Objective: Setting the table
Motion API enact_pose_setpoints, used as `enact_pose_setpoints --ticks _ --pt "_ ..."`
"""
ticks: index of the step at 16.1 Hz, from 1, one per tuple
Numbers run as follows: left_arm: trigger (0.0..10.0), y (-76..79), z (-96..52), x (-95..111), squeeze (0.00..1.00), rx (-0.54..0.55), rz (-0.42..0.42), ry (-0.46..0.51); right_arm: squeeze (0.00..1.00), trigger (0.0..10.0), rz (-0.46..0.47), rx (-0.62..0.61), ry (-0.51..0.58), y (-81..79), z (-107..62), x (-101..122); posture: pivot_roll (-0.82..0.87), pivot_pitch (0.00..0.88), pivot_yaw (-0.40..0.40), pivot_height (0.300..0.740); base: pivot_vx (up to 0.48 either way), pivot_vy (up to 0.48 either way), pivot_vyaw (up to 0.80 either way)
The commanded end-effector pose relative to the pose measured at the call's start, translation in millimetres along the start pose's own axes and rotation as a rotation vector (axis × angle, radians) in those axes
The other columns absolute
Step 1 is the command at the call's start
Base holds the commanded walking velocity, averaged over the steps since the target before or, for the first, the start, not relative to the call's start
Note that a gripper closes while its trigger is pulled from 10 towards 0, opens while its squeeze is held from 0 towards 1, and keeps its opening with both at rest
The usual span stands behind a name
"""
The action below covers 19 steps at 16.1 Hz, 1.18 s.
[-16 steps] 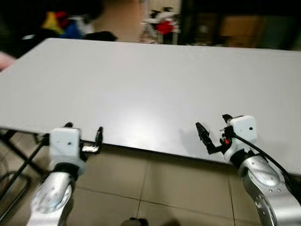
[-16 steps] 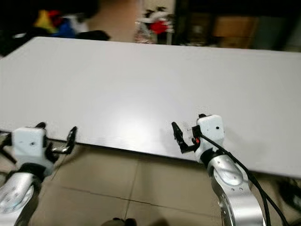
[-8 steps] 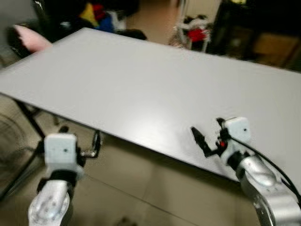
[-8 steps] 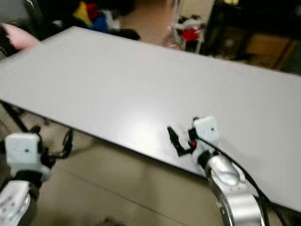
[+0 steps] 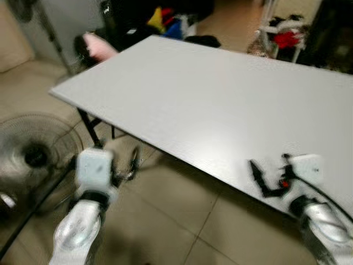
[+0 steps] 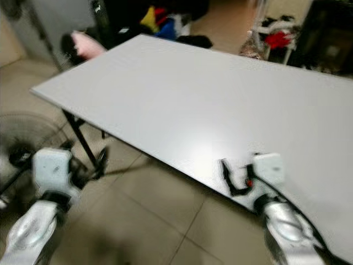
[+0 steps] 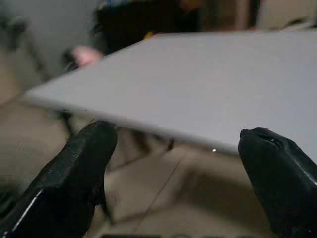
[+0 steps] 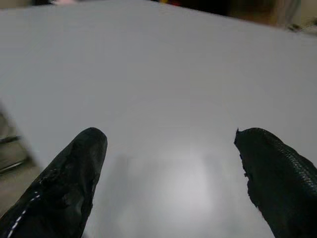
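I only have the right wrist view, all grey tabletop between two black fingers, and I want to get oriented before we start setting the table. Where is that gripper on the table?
Observer: The right gripper hangs open over the near edge of the table, not far in.
Operator: And the left one?
Observer: The left gripper, also open, is off the table, over the tiled floor short of the near edge.
Operator: Anything down on that side?
Observer: A fan stands on the floor to the robot's left, near the left arm.
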<state>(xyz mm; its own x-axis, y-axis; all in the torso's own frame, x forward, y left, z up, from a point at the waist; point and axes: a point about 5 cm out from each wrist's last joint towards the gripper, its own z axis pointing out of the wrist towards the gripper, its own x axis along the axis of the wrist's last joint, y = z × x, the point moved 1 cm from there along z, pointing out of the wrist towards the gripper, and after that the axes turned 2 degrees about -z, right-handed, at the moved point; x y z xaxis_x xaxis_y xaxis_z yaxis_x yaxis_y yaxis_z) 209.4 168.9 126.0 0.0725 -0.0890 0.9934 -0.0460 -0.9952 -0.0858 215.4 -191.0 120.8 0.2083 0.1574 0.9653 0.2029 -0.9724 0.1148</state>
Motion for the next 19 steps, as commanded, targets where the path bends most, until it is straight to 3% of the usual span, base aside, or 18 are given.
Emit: enact_pose_setpoints --ticks 1,3,9,10,11,13,15,17,19 --pt "10.0 -5.6 -5.5 4 1.00 0.043 0.003 0.020 1.00 10.0 0.001 0.035 0.021 -5.7 3.1 6 -0.18 0.000 0.033 0.740 0.000 0.000 0.80" --pt "10.0 -14.7 -11.9 -2 1.00 0.072 0.034 -0.009 1.00 10.0 0.032 0.059 0.041 -15.5 13.9 5 -0.16 0.000 0.059 0.740 0.000 0.000 0.80" --pt "10.0 -22.3 -8.8 6 1.00 0.098 0.066 0.005 1.00 10.0 0.054 0.054 0.043 -13.4 27.5 5 -0.11 0.000 0.053 0.740 0.000 0.000 0.80" --pt "10.0 -25.3 -11.5 7 0.93 0.132 0.053 0.009 1.00 10.0 0.050 0.069 0.043 -16.3 26.9 5 -0.11 0.000 0.055 0.740 0.000 0.000 0.80" --pt "10.0 -27.7 -14.2 8 0.78 0.153 0.040 0.012 1.00 10.0 0.048 0.088 0.048 -20.8 27.3 6 -0.10 0.000 0.061 0.740 0.000 0.000 0.80" --pt "10.0 -28.4 -19.2 10 0.35 0.141 0.053 0.015 1.00 10.0 0.070 0.094 0.051 -26.6 29.0 8 -0.08 0.000 0.048 0.740 0.000 0.000 0.80" --pt "10.0 -27.3 -19.8 11 0.15 0.138 0.058 0.017 1.00 10.0 0.088 0.103 0.033 -29.1 27.4 4 -0.07 0.000 0.050 0.740 0.000 0.000 0.80" --pt "10.0 -24.7 -18.5 12 0.00 0.155 0.039 0.003 1.00 10.0 0.078 0.123 0.046 -27.7 28.1 5 -0.06 0.000 0.073 0.740 0.000 0.000 0.80" --pt "10.0 -19.3 -14.9 14 0.00 0.145 0.017 0.019 1.00 10.0 0.091 0.108 0.052 -23.0 36.6 6 -0.05 0.000 0.057 0.740 0.000 0.000 0.80"
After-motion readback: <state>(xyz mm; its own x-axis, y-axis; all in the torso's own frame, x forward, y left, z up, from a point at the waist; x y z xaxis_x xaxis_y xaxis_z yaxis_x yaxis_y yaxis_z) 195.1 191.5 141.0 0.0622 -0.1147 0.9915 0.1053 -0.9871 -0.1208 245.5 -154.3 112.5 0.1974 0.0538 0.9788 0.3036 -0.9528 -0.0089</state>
